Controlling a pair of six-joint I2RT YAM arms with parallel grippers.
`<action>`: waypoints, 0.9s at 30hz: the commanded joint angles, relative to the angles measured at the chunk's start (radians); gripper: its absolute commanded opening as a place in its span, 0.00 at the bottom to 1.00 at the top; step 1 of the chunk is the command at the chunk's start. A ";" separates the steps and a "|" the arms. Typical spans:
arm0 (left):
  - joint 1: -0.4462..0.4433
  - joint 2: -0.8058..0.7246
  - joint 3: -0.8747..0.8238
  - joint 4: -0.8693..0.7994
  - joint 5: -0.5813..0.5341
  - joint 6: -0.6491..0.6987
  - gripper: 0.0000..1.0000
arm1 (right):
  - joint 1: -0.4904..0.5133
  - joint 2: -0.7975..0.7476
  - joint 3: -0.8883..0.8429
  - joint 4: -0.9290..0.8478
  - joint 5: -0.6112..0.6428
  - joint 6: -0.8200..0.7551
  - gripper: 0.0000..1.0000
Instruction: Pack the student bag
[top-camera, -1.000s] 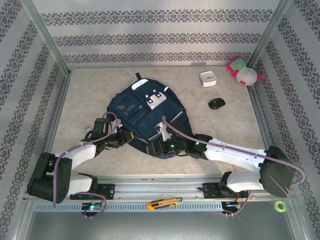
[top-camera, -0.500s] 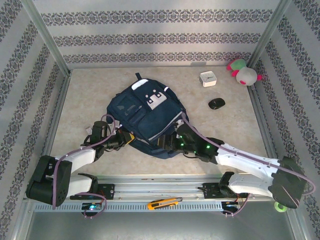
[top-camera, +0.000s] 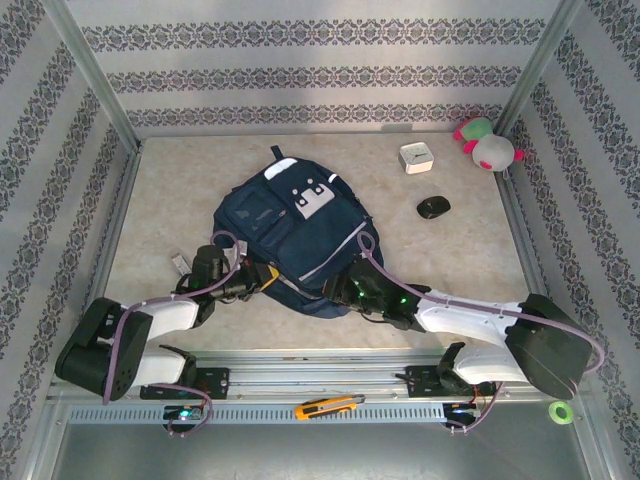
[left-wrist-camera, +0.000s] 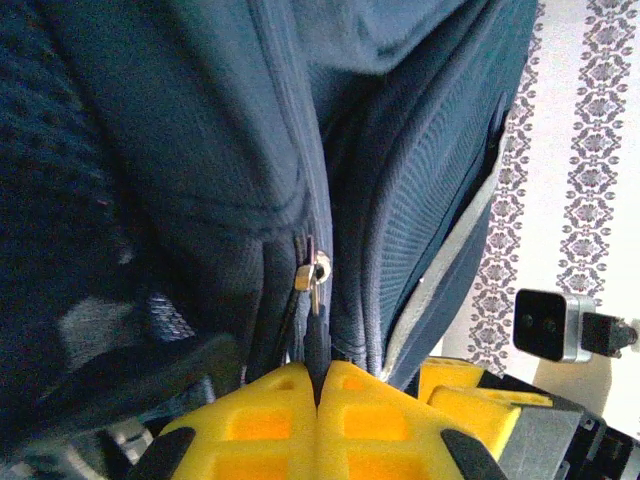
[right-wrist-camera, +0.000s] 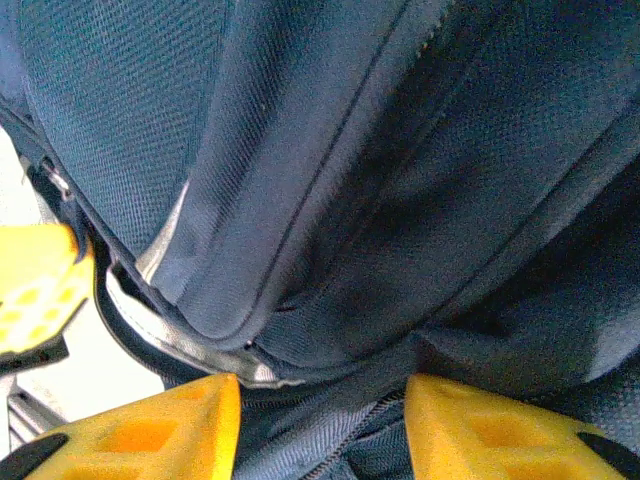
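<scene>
Top external view: the table (top-camera: 180, 190) carries the student bag (top-camera: 285, 225), which lies flat in the middle of the frame. Its white top patches point toward the far wall, and both arms meet at its lower edge.
Student bag: in the left wrist view, a zip seam runs down the centre of the frame between two navy panels.
Right tool (right-wrist-camera: 320, 390): the yellow fingers stand apart at the bottom of the right wrist view with a fold of bag fabric between them. Whether they pinch it I cannot tell.
Left tool (left-wrist-camera: 318, 378): clenched on the zipper pull (left-wrist-camera: 315, 285) at bottom centre of the left wrist view.
Step in hand: probably running the main zip open.
How to do it well: draw the pull along the line of the teeth, not away from the bag. Let the right tool anchor the fabric so the bag does not slide. Ease off if the slider binds on a fold.
</scene>
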 joint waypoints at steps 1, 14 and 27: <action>-0.069 0.048 0.014 0.158 0.020 -0.044 0.00 | 0.003 0.030 0.001 0.125 0.055 0.014 0.44; -0.347 0.348 0.109 0.569 -0.049 -0.217 0.00 | -0.144 0.070 0.042 0.166 0.025 -0.107 0.41; -0.434 0.226 0.165 0.346 -0.201 -0.114 0.25 | -0.266 0.085 0.065 0.130 -0.068 -0.210 0.44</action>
